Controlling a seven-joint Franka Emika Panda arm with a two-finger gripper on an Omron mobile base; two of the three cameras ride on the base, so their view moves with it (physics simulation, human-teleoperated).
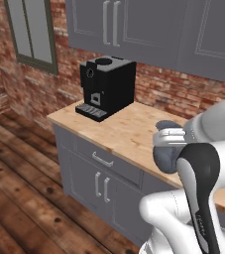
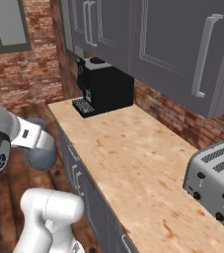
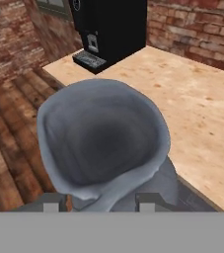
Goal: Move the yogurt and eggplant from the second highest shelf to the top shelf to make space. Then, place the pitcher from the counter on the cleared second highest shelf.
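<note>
The pitcher (image 3: 103,143), a dark blue-grey bulbous jug with a flared rim, sits in my gripper (image 3: 99,201), whose two fingertips close on its neck from either side. In the left base view the pitcher (image 1: 164,155) hangs under the gripper (image 1: 169,135) at the front edge of the light-wood counter (image 1: 119,129). From the right base view the pitcher (image 2: 40,154) and gripper (image 2: 33,137) are off the counter (image 2: 133,163), out over the floor to its left. The yogurt, the eggplant and both shelves are out of view.
A black coffee machine (image 1: 106,87) stands at the counter's far end against the brick wall. A silver toaster (image 2: 217,180) sits at the near right. Grey upper cabinets (image 2: 172,39) hang over the counter. Wooden floor (image 1: 20,173) lies open to the left.
</note>
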